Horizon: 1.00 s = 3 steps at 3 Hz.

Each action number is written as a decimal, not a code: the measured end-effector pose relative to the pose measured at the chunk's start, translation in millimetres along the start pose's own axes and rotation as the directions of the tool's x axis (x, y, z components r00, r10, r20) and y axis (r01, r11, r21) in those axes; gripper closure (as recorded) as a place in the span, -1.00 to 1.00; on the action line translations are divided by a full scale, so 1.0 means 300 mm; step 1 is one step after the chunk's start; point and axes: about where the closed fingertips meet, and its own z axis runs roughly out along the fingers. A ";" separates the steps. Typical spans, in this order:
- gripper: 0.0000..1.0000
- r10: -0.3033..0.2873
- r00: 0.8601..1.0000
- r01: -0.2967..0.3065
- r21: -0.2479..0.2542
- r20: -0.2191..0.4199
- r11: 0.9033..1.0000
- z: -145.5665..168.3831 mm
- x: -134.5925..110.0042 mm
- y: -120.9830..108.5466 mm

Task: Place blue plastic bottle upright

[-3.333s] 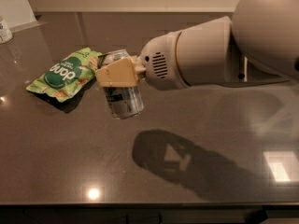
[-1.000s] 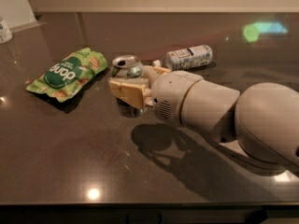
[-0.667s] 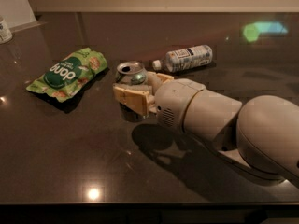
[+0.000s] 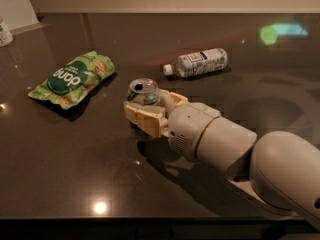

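The blue plastic bottle (image 4: pixel 196 62) lies on its side on the dark table, white cap pointing left, at the back middle. My gripper (image 4: pixel 137 105) is in front of it and to its left, apart from the bottle. The cream fingers (image 4: pixel 143 119) are closed around a silver-green metal drink can (image 4: pixel 144 91), which stands upright with its open top showing. The far finger is mostly hidden behind the can. My white arm (image 4: pixel 235 149) reaches in from the lower right.
A green snack bag (image 4: pixel 74 78) lies at the left. A small white container (image 4: pixel 5 32) stands at the far left edge. The table's front edge (image 4: pixel 150 219) runs along the bottom. A green light reflection (image 4: pixel 282 32) shows at the back right.
The gripper and the can in it have shifted slightly right and toward the camera. The bottle has stayed lying in place.
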 end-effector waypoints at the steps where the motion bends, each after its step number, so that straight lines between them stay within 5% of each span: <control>1: 0.63 -0.018 1.000 0.018 -0.004 0.000 1.000 -0.002 -0.031 -0.008; 3: -0.28 -0.067 0.998 0.067 -0.023 0.003 0.997 -0.012 -0.079 -0.023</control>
